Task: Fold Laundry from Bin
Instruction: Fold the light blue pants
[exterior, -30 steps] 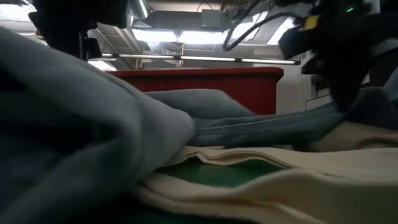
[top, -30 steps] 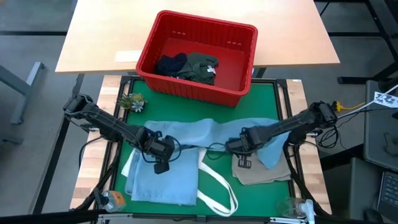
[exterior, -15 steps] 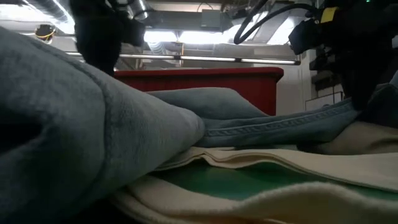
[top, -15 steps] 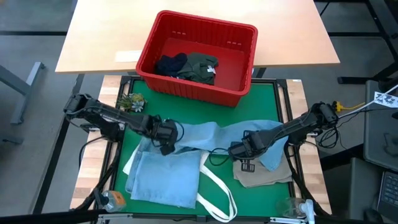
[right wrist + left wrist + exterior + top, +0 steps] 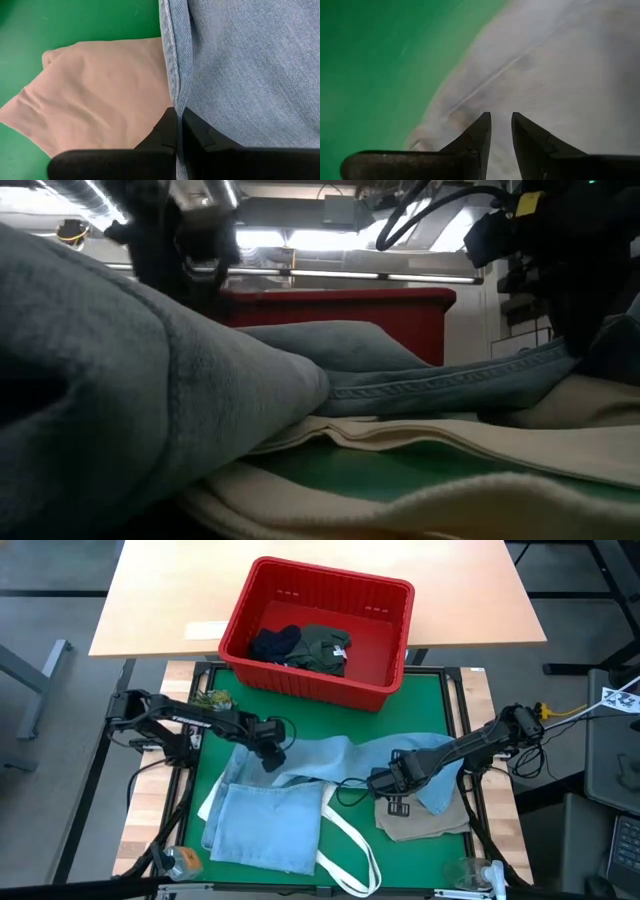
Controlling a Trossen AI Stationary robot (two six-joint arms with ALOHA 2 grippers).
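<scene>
Light blue jeans (image 5: pixel 300 790) lie spread across the green table (image 5: pixel 420 705), on the near side of the red bin (image 5: pixel 317 630); one part is already doubled over at the jeans' left end. Beige cloth (image 5: pixel 420 815) lies under their right end, and a white tote bag (image 5: pixel 350 850) under their near edge. Dark garments (image 5: pixel 305 645) remain in the bin.

Right hand (image 5: pixel 383 778) is clenched on the jeans' hem, pinning it beside the beige cloth. Left hand (image 5: pixel 270 755), on the bin side of the folded end, holds its fingers (image 5: pixel 477 137) slightly parted over denim; whether it grips, I cannot tell.

Recommendation: keep the right hem taut and low, draw the fold square, avoid dragging the tote bag.
</scene>
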